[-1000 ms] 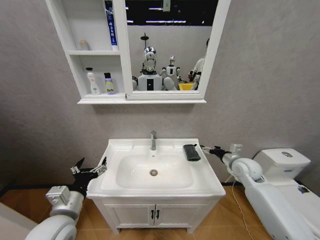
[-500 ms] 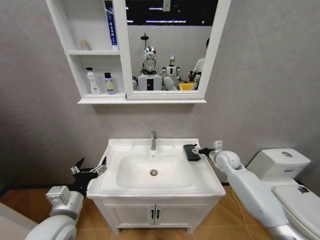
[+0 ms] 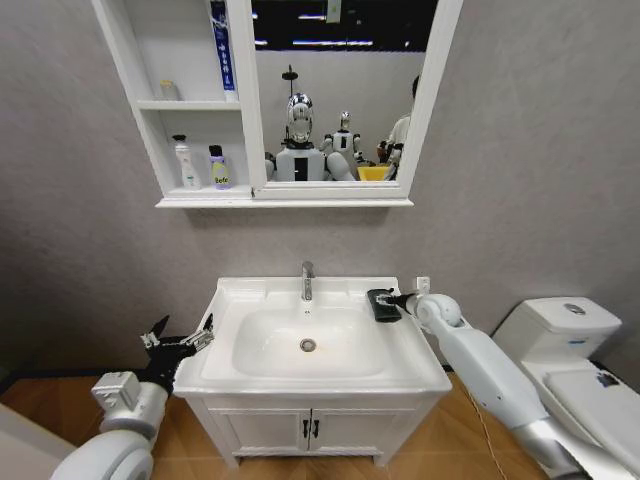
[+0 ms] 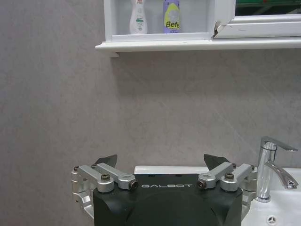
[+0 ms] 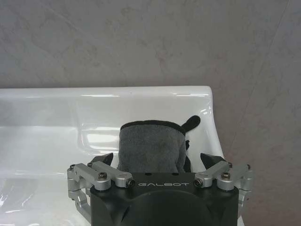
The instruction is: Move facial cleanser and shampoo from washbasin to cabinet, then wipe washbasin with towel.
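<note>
The dark grey towel (image 3: 382, 305) lies folded on the right rim of the white washbasin (image 3: 230, 372). My right gripper (image 3: 396, 298) is at the towel's right end. In the right wrist view this gripper (image 5: 157, 160) is open, its fingers either side of the towel (image 5: 150, 143). My left gripper (image 3: 181, 340) hangs open beside the basin's left edge, holding nothing. A white bottle (image 3: 186, 166) and a purple bottle (image 3: 218, 168) stand on the lowest shelf of the cabinet (image 3: 147, 104). I cannot tell which is the facial cleanser and which the shampoo.
The chrome tap (image 3: 307, 280) stands at the back of the basin. A white toilet (image 3: 565, 325) is close on the right, just behind my right arm. The mirror (image 3: 340, 90) hangs above the basin. Below is a white two-door vanity (image 3: 310, 430).
My right arm has swung left, bringing its gripper from beyond the basin's right edge up to the towel. The left arm and the towel have stayed still.
</note>
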